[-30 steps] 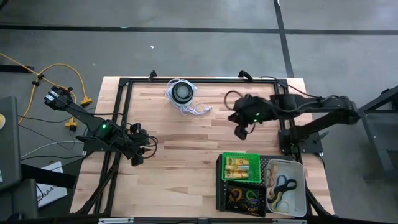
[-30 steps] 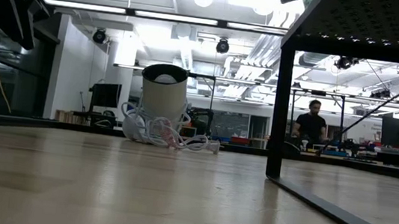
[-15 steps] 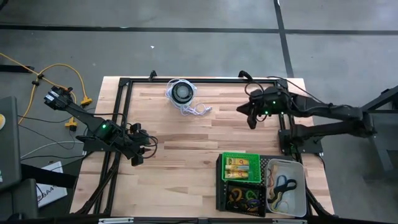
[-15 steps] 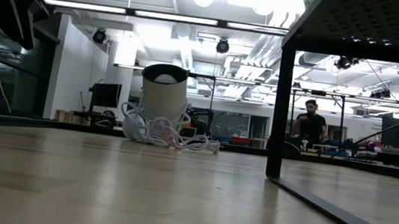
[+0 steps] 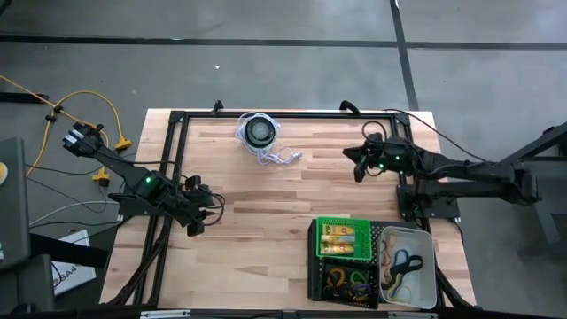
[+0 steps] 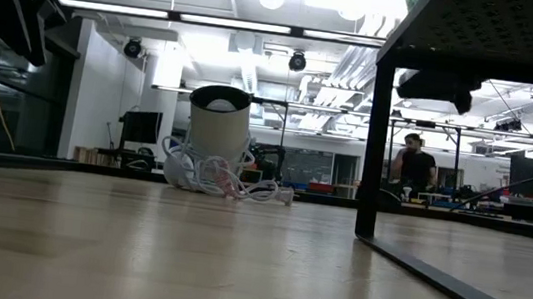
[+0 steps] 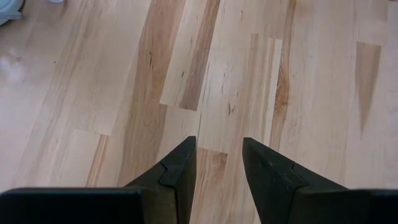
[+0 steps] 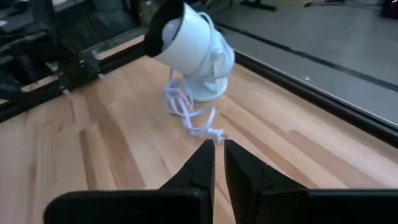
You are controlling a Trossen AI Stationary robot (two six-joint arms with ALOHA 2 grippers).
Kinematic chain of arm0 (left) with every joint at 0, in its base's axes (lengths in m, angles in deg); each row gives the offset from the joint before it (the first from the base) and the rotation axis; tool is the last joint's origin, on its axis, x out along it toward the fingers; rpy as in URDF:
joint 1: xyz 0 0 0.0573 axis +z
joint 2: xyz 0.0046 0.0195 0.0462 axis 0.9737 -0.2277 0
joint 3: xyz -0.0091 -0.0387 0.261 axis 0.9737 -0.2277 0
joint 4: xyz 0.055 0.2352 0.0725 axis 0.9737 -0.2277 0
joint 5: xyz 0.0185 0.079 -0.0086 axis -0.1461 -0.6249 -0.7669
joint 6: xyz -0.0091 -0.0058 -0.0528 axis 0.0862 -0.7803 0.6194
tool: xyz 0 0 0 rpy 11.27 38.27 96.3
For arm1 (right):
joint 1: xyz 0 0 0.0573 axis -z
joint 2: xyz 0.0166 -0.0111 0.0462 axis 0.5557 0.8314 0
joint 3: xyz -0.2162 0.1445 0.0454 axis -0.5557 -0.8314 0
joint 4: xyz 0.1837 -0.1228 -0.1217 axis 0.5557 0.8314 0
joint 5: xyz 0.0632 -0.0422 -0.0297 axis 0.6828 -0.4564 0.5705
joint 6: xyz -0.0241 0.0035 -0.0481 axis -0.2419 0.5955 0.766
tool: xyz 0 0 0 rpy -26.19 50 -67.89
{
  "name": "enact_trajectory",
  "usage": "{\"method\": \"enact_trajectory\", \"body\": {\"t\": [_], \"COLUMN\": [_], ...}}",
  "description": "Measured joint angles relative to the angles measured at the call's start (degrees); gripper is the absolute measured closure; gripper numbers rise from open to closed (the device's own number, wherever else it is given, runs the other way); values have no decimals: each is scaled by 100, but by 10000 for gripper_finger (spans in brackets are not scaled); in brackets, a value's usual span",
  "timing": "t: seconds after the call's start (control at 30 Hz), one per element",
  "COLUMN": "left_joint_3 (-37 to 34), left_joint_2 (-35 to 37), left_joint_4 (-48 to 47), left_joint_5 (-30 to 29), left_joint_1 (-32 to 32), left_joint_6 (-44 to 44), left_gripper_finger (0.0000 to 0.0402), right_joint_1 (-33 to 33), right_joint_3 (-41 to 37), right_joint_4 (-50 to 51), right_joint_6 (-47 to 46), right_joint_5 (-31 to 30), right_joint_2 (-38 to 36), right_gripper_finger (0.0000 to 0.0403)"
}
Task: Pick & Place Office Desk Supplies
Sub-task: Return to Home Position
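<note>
Three bins: green bin [image 5: 344, 221], black bin [image 5: 321, 283], white bin [image 5: 416, 241]; one lamp [image 5: 259, 131].

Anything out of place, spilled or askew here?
Nothing stands out. The green bin, black bin and white bin sit squarely together, contents inside; the white device has its cord loose beside it. The left gripper and right gripper hold nothing.

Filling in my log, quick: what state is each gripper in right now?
Left gripper: open, holding nothing.
Right gripper: shut, holding nothing.
</note>
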Motion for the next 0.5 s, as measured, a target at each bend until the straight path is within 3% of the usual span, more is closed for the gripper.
{"method": "enact_trajectory", "body": {"t": [0.27, 0.5], "left_joint_3": [1, 1], "left_joint_2": [0, 1], "left_joint_4": [0, 0], "left_joint_5": [0, -1], "left_joint_1": [0, -1], "left_joint_6": [-2, 0], "left_gripper_finger": [277, 277], "right_joint_1": [-3, -3], "right_joint_3": [-576, -1331], "right_joint_4": [-17, -70], "right_joint_6": [20, -189], "right_joint_5": [-265, -541], "right_joint_2": [-673, -1801], "right_gripper_finger": [379, 379]}}
